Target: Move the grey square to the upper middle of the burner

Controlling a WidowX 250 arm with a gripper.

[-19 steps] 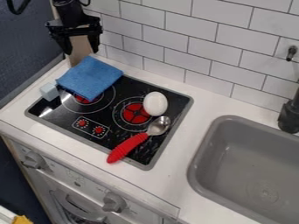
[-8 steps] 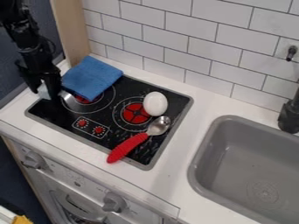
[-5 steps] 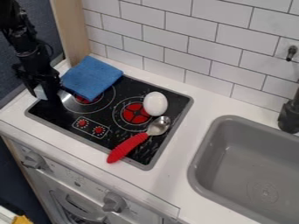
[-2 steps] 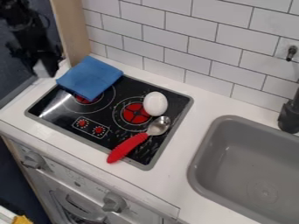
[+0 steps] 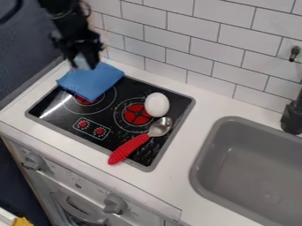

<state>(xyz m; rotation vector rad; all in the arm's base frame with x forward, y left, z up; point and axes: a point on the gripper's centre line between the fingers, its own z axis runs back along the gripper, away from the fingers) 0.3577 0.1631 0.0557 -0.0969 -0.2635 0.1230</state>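
Swung toward three o'clock, the grey block hangs clenched in our gripper, raised, we judge, to clear the cloth at eleven o'clock on the stove.

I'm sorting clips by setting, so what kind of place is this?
It looks like a kitchen, probably a toy one: a cooktop with red burners, a grey sink and white wall tiles.

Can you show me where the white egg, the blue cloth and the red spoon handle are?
White egg [image 5: 157, 105]: camera view, its middle.
Blue cloth [image 5: 91, 82]: camera view, its flat top.
Red spoon handle [image 5: 128, 149]: camera view, its middle.
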